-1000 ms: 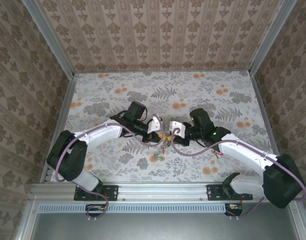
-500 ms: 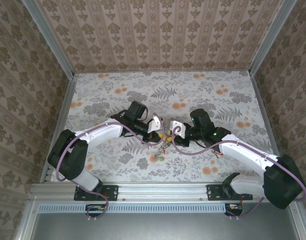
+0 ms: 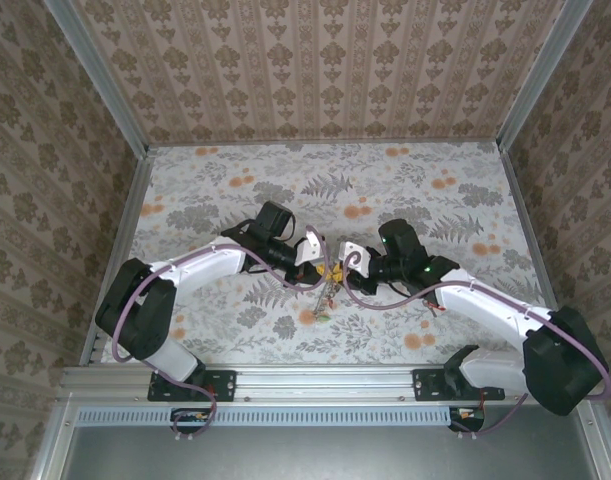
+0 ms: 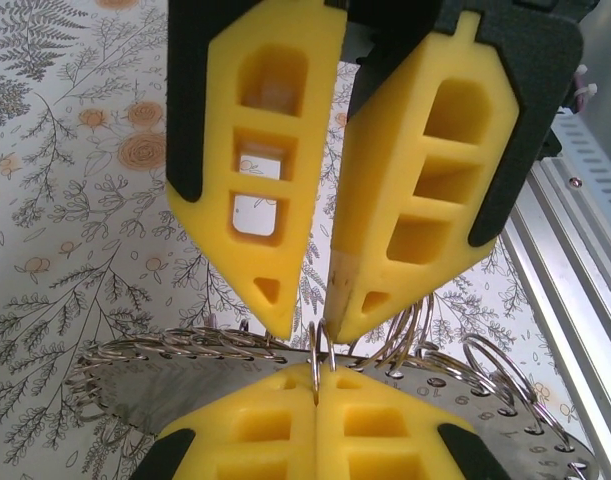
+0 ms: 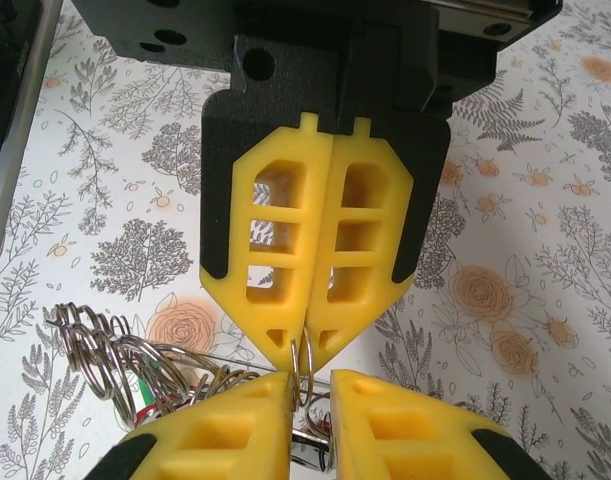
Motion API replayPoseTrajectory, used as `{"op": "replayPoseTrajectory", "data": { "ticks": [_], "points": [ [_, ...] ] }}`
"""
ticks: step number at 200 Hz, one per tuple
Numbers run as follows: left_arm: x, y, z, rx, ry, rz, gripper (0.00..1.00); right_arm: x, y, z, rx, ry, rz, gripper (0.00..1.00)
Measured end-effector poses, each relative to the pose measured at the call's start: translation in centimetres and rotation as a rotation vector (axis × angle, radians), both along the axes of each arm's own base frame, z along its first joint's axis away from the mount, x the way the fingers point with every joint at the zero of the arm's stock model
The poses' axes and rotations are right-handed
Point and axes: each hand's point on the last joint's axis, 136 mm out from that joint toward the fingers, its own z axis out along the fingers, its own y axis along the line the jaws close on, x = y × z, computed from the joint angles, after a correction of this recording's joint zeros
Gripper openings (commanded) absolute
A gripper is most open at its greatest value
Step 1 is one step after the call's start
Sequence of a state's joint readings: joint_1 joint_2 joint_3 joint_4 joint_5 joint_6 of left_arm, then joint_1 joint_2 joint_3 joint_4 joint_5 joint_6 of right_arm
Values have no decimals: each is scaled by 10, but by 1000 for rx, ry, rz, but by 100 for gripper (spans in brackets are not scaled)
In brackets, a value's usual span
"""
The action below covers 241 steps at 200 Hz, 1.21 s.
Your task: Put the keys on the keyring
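From above, the tiny coloured-headed keys [image 3: 320, 312] were a mere speck beneath the meeting grippers, too small to tell apart. The wrist views cut off much of the large thin metal keyring hoop [image 4: 135, 385], which sat right where the grippers met. Its rim was crowded with small silvery wire rings [image 5: 90, 340]. Both arms stretched inward over the floral-patterned table [image 3: 435, 200], tips nose to nose. The left gripper [image 5: 305, 343] had its yellow fingers pressed together, pinching one small ring at the hoop's edge. The right gripper [image 5: 310, 382] straddled that same ring with a narrow gap between its fingers; whether its pads touched it I couldn't tell.
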State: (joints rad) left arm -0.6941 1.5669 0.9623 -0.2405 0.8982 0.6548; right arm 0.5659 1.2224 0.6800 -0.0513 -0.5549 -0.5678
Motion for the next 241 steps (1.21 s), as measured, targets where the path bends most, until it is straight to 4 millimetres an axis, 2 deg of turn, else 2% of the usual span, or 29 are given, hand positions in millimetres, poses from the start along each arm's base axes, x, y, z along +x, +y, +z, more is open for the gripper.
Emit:
{"op": "replayPoseTrajectory", "data": {
  "ticks": [31,48,63,96,146,188,241],
  "points": [
    [1,0,1,0,-4,1,0,0,2,-8,-10,23,6,15],
    [2,0,0,2,-4,4,0,1,3,-8,-5,24,8,5],
    [4,0,1,0,-7,8,7,2,3,-7,0,21,4,0],
    [6,1,1,-4,-7,17,13,4,4,-7,18,13,-7,0],
    [10,4,-4,-40,0,34,14,9,3,-7,80,-1,-29,0],
    [12,1,-1,-70,-5,42,14,11,3,-4,109,7,-41,0],
    [14,0,0,-85,-6,51,0,11,2,-5,114,17,-46,0]
  ]
}}
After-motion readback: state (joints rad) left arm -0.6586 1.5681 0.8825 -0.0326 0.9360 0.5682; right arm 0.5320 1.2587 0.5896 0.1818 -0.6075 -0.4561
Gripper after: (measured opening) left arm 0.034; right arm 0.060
